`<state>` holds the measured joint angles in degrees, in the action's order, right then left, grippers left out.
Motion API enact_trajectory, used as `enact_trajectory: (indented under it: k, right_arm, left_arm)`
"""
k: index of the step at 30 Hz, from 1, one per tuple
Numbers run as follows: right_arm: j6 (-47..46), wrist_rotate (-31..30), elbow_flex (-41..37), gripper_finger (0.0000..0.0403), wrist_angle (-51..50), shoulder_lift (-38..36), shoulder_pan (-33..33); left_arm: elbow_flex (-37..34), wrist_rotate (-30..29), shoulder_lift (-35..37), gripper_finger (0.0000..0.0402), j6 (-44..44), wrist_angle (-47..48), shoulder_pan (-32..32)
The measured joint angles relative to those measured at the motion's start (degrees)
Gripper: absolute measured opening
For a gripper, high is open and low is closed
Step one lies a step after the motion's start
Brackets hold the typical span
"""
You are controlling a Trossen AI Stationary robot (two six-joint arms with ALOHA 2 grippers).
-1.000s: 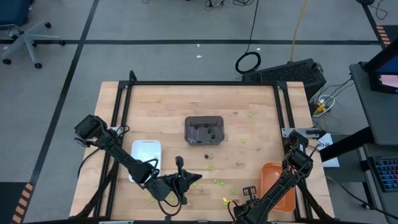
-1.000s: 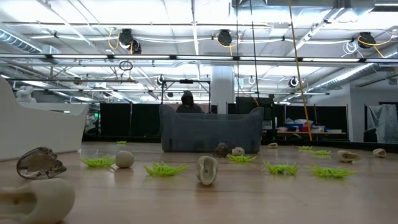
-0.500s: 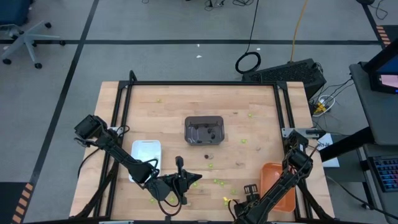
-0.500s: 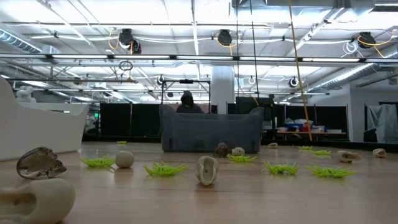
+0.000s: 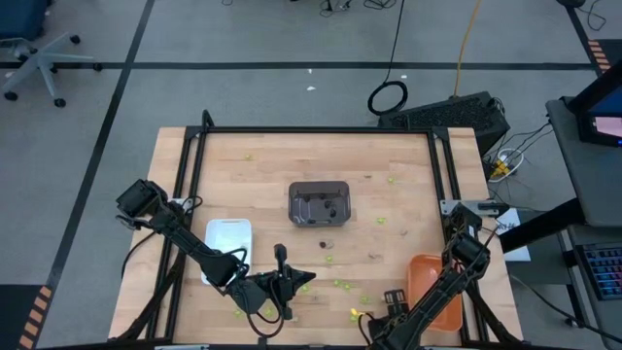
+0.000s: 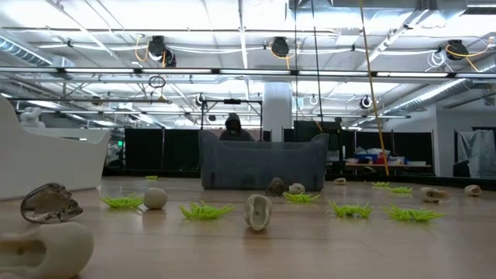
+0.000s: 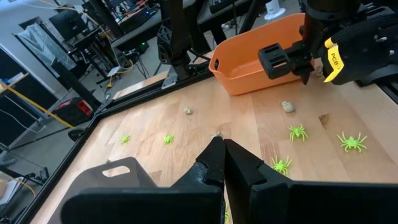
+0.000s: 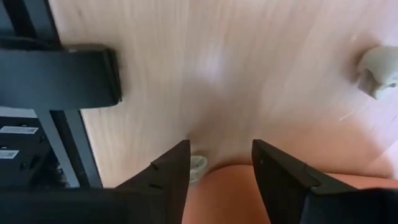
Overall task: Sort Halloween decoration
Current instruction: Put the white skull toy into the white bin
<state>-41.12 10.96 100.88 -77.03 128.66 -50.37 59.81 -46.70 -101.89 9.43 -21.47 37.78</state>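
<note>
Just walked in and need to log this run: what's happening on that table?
Two arms are sorting small Halloween trinkets into trays. The right gripper is open low beside the orange tray, holding nothing. The left gripper waits shut near the white tray. Green spiders and tan pieces lie on the table.

The counter (image 5: 262, 175) is showing pale, smooth wood planks with a soft sheen. The orange tray (image 7: 249, 56) is looking like smooth, matt plastic, the grey tray (image 6: 260, 167) likewise. The lime-green spiders (image 7: 352, 141) are appearing rubbery, and the claw fingers (image 8: 283, 180) matt black plastic.
</note>
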Motion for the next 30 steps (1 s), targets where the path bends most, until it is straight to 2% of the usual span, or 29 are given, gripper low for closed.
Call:
enact_trajectory:
  k: [7, 16, 30]
  right_arm:
    - [3.5, 4.1, 0.0, 0.0155, -0.1, 0.0, -0.7]
    - [12.2, 2.5, 0.0, 0.0155, -0.2, 0.0, -2.0]
    - [13.3, 2.5, 0.2, 0.0149, -0.3, 2.0, -2.2]
  left_arm:
    - [0.0, 0.0, 0.0, 0.0005, 0.0, 0.0, 0.0]
    - [0.0, 0.0, 0.0, 0.0005, 0.0, 0.0, 0.0]
    - [0.0, 0.0, 0.0, 0.0005, 0.0, 0.0, 0.0]
